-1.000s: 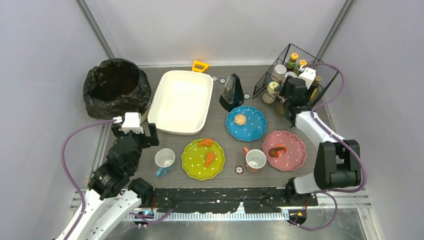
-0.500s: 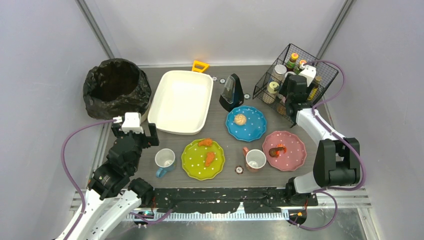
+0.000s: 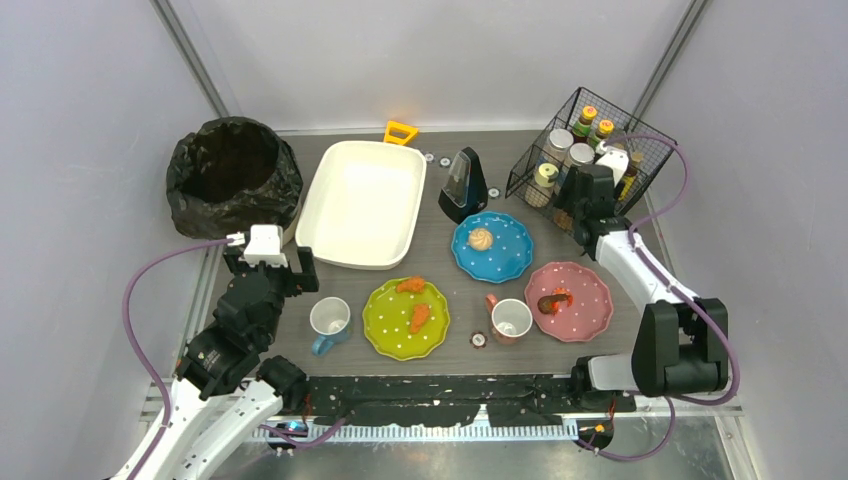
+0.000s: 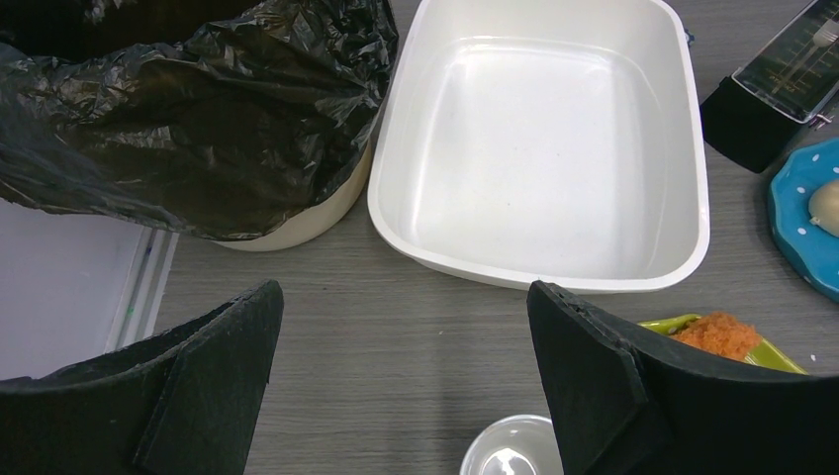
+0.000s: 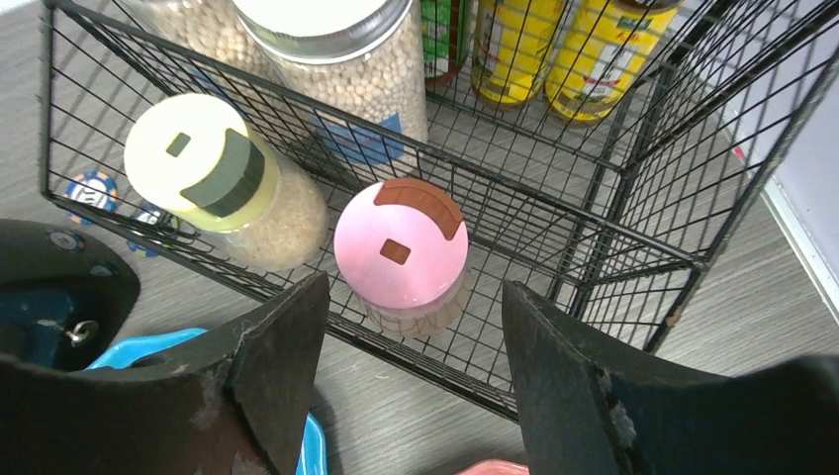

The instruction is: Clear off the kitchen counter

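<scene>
The kitchen counter (image 3: pixel 440 250) carries a green plate (image 3: pixel 385 322) with orange food, a blue plate (image 3: pixel 503 256) with a pastry, a pink plate (image 3: pixel 588 310) with food, and two mugs (image 3: pixel 329 320) (image 3: pixel 510 319). My left gripper (image 3: pixel 268 268) hangs open over bare counter (image 4: pixel 396 336) near the white tub (image 4: pixel 554 168), nothing between its fingers (image 4: pixel 404 297). Open too, my right gripper (image 3: pixel 578 202) sits low in front of the wire basket (image 5: pixel 554 213). A pink-lidded jar (image 5: pixel 401 247) stands inside the basket just beyond its empty jaws (image 5: pixel 414 297).
A bin lined with a black bag (image 3: pixel 232 175) stands at the far left beside the tub (image 3: pixel 360 210). A black metronome (image 3: pixel 463 185) is behind the blue plate. The basket (image 3: pixel 652 133) holds several spice jars. An orange handle (image 3: pixel 400 132) lies behind the tub.
The right arm has drawn back a little from the basket toward the near side, and its jaws have narrowed slightly. The left arm has not moved.
</scene>
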`<action>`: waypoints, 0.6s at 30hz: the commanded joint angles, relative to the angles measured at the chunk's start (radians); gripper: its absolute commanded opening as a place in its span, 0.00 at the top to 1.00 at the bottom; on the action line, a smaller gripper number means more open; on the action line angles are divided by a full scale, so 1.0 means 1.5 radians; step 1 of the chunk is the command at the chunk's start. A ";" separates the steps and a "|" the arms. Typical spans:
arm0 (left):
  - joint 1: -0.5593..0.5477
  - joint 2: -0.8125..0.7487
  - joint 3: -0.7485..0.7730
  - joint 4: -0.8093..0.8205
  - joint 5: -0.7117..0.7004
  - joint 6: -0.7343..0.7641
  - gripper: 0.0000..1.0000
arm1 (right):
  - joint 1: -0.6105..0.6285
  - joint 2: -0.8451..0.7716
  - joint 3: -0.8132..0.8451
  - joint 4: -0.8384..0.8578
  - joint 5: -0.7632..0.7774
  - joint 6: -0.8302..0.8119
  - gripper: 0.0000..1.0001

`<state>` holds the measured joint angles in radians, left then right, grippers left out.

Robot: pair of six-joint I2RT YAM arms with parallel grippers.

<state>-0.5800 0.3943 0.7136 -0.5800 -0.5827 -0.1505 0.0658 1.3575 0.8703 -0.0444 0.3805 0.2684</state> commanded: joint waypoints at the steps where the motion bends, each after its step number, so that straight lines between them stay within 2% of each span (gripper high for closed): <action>1: 0.002 0.005 0.000 0.031 0.001 -0.002 0.05 | 0.001 -0.051 0.012 0.006 0.004 -0.011 0.30; 13: 0.002 0.005 -0.002 0.030 -0.002 -0.001 0.05 | 0.000 0.034 0.052 0.026 0.009 -0.014 0.30; 15: 0.003 0.005 -0.002 0.030 -0.003 -0.001 0.05 | 0.001 0.048 0.056 0.047 0.009 -0.012 0.32; 18: 0.003 0.006 -0.002 0.030 -0.003 -0.001 0.05 | 0.001 0.061 0.060 0.063 0.005 -0.015 0.41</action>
<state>-0.5800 0.3946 0.7136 -0.5800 -0.5823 -0.1505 0.0658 1.4349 0.9089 -0.0296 0.3828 0.2531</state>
